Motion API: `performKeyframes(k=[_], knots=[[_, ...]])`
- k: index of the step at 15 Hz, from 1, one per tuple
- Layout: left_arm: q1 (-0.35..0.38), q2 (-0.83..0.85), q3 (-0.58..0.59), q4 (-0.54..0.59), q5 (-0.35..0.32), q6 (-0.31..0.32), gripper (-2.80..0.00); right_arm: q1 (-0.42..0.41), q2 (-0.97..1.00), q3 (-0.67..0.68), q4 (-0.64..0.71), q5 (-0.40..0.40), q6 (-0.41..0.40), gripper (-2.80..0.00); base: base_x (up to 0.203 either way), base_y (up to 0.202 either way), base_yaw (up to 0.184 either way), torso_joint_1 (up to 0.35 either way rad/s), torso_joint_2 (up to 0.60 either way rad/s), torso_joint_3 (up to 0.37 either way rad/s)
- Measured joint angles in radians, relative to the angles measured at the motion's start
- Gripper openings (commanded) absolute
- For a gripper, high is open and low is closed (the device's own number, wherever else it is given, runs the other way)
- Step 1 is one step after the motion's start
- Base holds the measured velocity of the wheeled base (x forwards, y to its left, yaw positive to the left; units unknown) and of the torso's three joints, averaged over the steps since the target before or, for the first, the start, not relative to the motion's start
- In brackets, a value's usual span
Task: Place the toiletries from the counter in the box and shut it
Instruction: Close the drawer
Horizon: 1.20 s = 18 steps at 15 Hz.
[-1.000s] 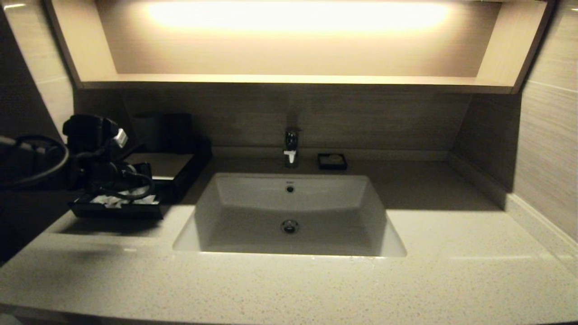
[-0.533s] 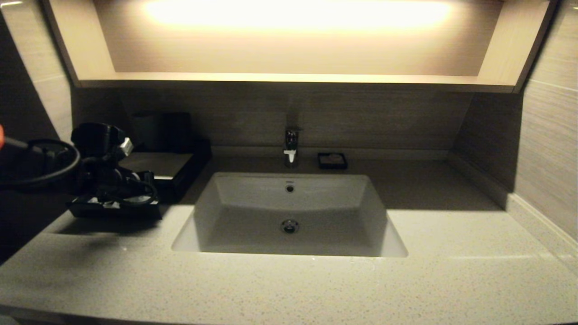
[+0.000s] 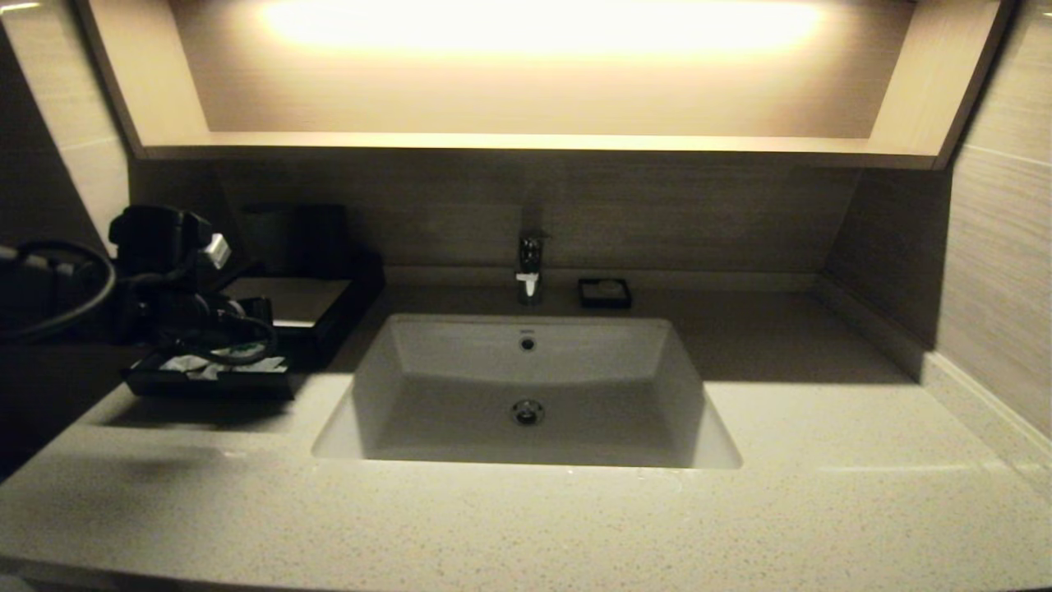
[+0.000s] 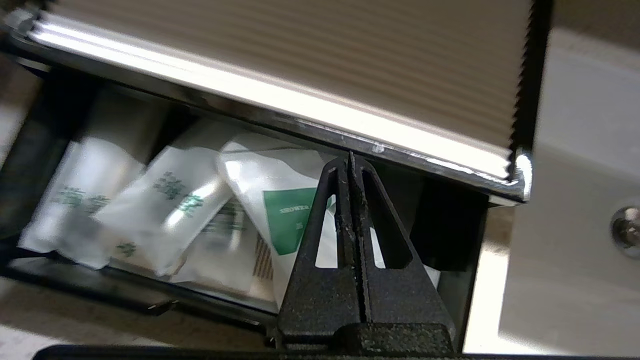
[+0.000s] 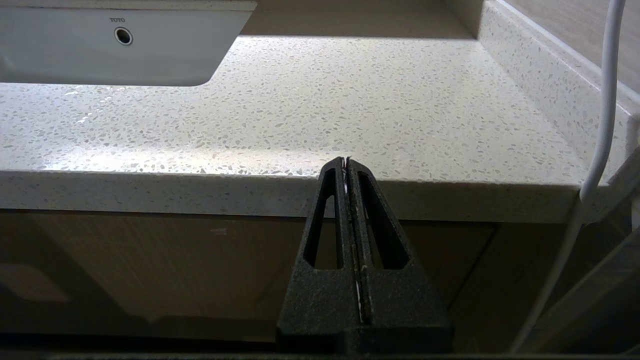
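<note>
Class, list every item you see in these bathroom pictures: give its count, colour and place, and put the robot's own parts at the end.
Speckled stone counter: one, pale, across the foreground.
Sunken rectangular basin: one, white, centre of the counter.
Metal tap: one, silver, behind the basin.
Small square dish: one, black, beside the tap, toward the right.
Low rectangular box with flat top: one, black with pale top, far left; its front drawer is pulled out.
Plastic toiletry packets: several, whitish with green print, inside the drawer.
Dark tumbler cups: apparently two, behind the box.
Left hand: black, shut, over the open drawer.
Right hand: black, shut, just off the counter's front edge.
</note>
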State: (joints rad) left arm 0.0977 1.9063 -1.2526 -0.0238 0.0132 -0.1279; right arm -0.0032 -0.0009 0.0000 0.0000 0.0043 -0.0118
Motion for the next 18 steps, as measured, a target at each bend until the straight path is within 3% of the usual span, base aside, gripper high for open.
performKeyframes(k=[6,14,18], knots=[[0.015,-0.079,0.006,0.026,0.001,-0.001,-2.8,0.0,0.0,0.0,0.0,0.0,0.0,-2.8,0.0,0.0,0.0,0.0,0.0,0.0],[0.023,-0.182,0.016,0.29,0.0,0.001,-2.8,0.0,0.0,0.0,0.0,0.0,0.0,-2.8,0.0,0.0,0.0,0.0,0.0,0.0],[0.023,-0.202,0.028,0.37,0.001,0.011,-2.8,0.0,0.0,0.0,0.0,0.0,0.0,-2.8,0.0,0.0,0.0,0.0,0.0,0.0]])
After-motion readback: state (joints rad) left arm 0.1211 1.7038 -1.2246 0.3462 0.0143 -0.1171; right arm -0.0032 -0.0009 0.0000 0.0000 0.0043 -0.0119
